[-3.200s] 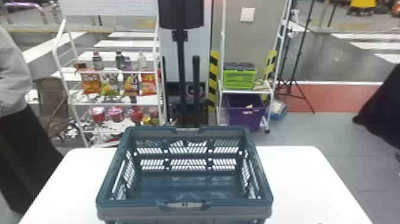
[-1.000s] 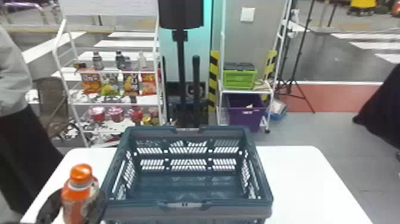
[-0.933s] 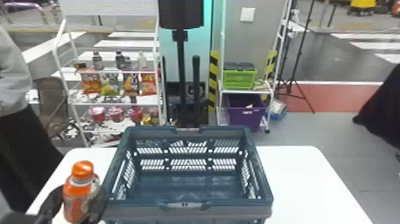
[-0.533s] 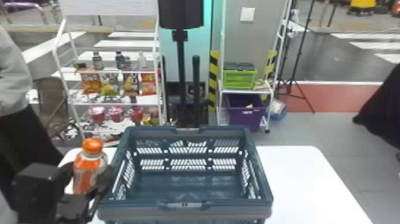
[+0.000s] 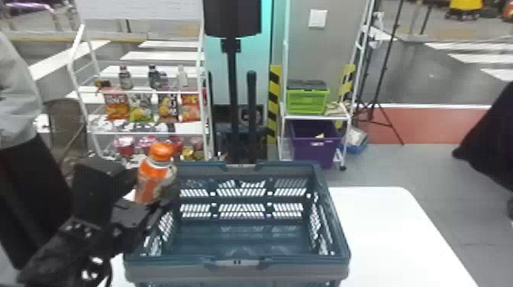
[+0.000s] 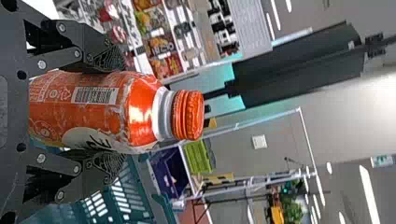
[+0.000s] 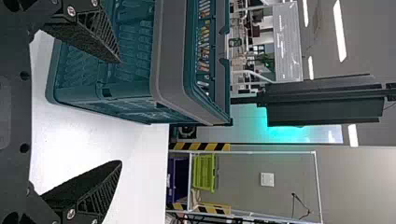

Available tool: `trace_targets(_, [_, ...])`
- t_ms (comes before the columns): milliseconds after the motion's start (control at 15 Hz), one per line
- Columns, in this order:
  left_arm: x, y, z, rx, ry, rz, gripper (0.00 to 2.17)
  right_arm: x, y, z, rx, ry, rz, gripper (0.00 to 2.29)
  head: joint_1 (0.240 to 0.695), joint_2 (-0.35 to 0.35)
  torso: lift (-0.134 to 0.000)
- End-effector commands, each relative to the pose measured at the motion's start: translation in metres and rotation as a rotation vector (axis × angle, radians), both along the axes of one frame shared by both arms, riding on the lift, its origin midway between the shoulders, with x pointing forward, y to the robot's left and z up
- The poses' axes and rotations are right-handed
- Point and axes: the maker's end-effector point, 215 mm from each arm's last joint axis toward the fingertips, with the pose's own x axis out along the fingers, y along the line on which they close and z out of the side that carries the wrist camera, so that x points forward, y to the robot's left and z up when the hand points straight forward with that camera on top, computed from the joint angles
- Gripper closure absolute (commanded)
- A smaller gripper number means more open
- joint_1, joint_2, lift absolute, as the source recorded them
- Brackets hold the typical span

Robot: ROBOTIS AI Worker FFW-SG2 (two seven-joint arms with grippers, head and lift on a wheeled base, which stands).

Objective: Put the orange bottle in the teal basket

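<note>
Room behind: from my seat away from the rig I see a white rack (image 5: pixel 147 133) with snack bags (image 5: pixel 116 103), a green crate (image 5: pixel 307 101) over a purple bin (image 5: pixel 315 147), striped panels (image 5: pixel 273 101) beside them
White table (image 5: pixel 389 236): holds the teal basket (image 5: pixel 236 263), standing upright
Left gripper (image 5: pixel 150 189): fingers closed in on the orange bottle (image 5: pixel 152 173), one on each side of its body, held apart by the bottle's width
Orange bottle: upright, orange cap (image 5: pixel 161 152) uppermost, at the basket's left side near the rear corner
Right gripper (image 7: pixel 120 112): fingers spread wide, nothing between them; I have it by the basket's right side, over the table
Basket wall, left: the piece in my way, between the bottle and the basket's floor
Basket interior: open at the top, see-through slots in the walls
Change since half a second ago: I have brought the bottle and left gripper farther forward and to the right, closer in to the basket; basket in the same place
</note>
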Motion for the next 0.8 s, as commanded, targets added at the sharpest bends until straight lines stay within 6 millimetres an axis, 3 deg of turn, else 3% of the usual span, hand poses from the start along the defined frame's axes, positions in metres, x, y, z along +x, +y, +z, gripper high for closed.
trace_targets(0, [0.019,-0.023,-0.011,0.022,0.028,-0.076,0.62,-0.002,-0.001,-0.003,-0.003,0.007,-0.002,0.12,0.499,0.0,0.0])
trace_targets(400, [0.064,-0.083,-0.059,0.134,0.179,-0.304,0.62,-0.011,-0.007,-0.014,-0.013,0.03,-0.02,0.12,0.499,0.0,0.0])
trace_targets(733, [0.076,-0.113,-0.105,0.216,0.335,-0.469,0.62,-0.018,-0.011,-0.018,-0.024,0.041,-0.03,0.12,0.499,0.0,0.0])
